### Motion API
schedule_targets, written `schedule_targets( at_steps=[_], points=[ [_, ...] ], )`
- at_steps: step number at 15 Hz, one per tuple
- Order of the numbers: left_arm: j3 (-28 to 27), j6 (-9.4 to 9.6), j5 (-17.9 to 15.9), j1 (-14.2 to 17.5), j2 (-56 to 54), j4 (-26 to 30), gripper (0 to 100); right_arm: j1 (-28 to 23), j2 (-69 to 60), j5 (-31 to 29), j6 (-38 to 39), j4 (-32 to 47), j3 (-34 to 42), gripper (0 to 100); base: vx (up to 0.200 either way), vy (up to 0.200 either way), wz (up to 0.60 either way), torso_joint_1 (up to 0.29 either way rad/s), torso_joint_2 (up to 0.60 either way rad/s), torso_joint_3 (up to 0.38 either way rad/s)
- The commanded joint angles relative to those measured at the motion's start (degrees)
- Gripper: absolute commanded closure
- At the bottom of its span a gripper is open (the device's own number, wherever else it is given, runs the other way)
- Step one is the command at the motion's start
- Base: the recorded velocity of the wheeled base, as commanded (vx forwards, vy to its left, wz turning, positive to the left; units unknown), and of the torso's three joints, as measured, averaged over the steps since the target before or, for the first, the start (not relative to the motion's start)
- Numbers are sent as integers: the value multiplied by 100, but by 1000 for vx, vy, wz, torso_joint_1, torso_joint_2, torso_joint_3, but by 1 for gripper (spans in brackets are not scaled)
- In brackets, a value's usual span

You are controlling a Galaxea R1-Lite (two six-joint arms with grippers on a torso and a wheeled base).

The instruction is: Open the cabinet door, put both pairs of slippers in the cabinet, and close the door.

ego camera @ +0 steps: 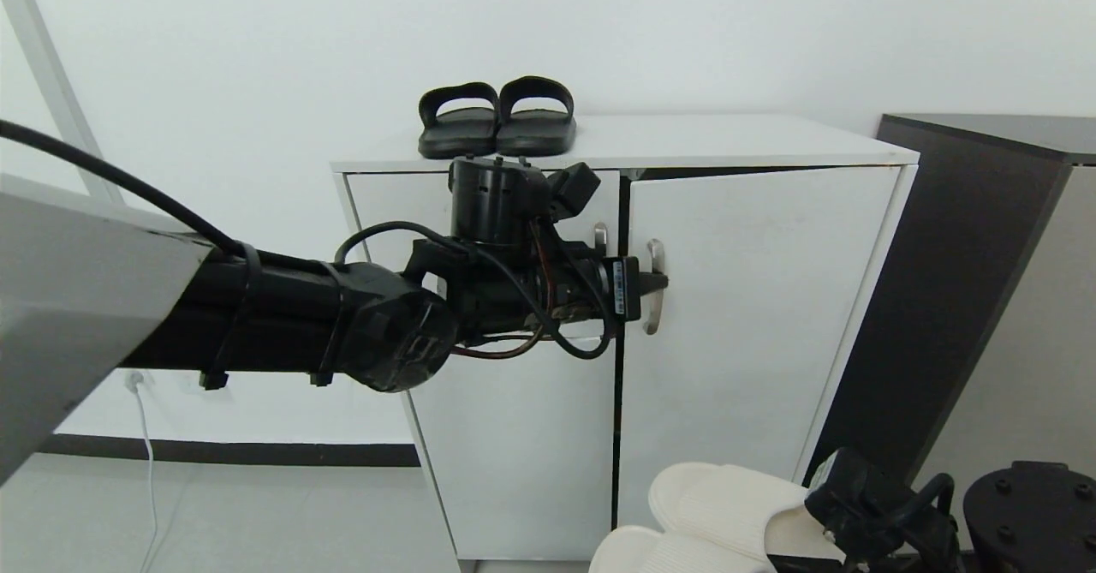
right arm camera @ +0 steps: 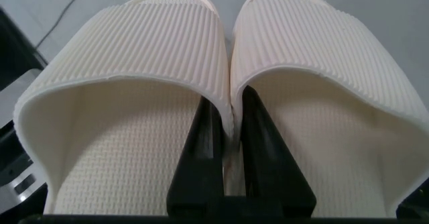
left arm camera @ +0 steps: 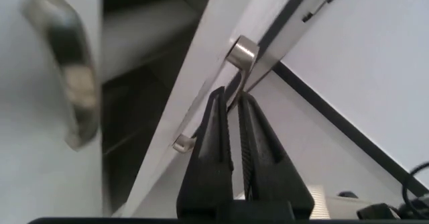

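Behind everything we see a plain white wall, and against it stands the white cabinet with two doors. Just beside it, on the right, is a dark cabinet of about the same height. The cabinet's left door lies flush and shut. Its right door stands slightly ajar, with a dark gap along its top edge. In the left wrist view we look through that gap onto a shadowed interior with a shelf.

The left arm stretches across the front of the cabinet at handle height.

The pair of black slippers sits side by side on the cabinet's top, near its left end, with the toes toward the wall. The pair of cream slippers is low down in front of the right door, held off the floor. In the right wrist view we see their ribbed straps pressed together.

The right door's handle, a curved silver bar, runs down its inner edge. The left door's handle is near it, across the seam between the doors.

The left claw is closed narrowly on the right door's handle. From the wrist we see its two black fingers nearly together with the bar between them. The right claw grips the cream slippers, one finger inside each slipper, pinching their two inner walls together.

A white cable hangs down the wall at the far left.
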Motion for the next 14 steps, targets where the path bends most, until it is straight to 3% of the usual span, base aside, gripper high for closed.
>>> schedule_targets(
  at_steps=[1,6,11,14],
  points=[
    [352,21,12,-126,-407,12,100,7,-33,7,-2,-9,40,100,0,0,0,0,0,0],
    [1310,21,38,-276,-1048,-621,100,7,-7,-2,-125,-9,49,100,0,0,0,0,0,0],
    [1609,-59,-15,164,-1031,-1096,100,43,-7,-2,-231,-18,75,100,0,0,0,0,0,0],
    [1477,-120,-23,357,-750,-1307,100,69,-7,7,-240,-9,93,100,0,0,0,0,0,0]
  ],
)
